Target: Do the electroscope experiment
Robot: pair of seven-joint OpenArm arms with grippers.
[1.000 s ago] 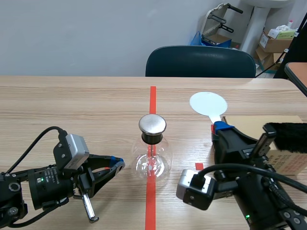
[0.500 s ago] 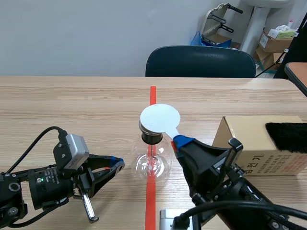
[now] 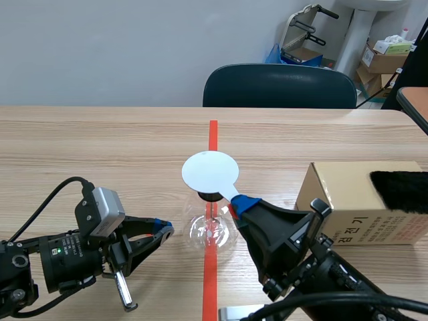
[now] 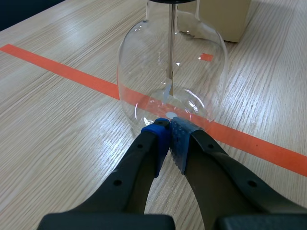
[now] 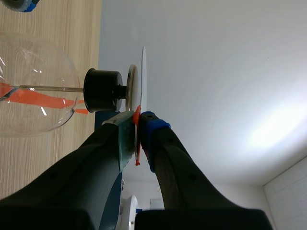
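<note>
— Where is the electroscope point(image 3: 211, 231)?

— Upright on the table point(image 3: 100, 147), on the orange-red tape line, between the two arms. It is a clear glass bulb point(image 4: 172, 72) with a black stopper point(image 5: 101, 90) and a metal cap point(image 5: 130, 88) on top, and a thin rod runs down inside.

— And the left gripper point(image 4: 169, 129)?

— Low on the table, with its jaws together on nothing. The blue pads meet right at the foot of the bulb. I cannot tell whether they touch the glass.

— The right gripper point(image 5: 138, 125)?

— Its jaws are clamped on the handle of a white disc point(image 3: 210, 172). The disc sits over the metal cap, face to face with it and very close. Whether they touch, I cannot say.

— Anything else about?

— A cardboard box point(image 3: 348, 200) beside the right arm, with a black furry piece point(image 3: 400, 190) lying on top, and a dark chair point(image 3: 279, 85) beyond the table.
</note>
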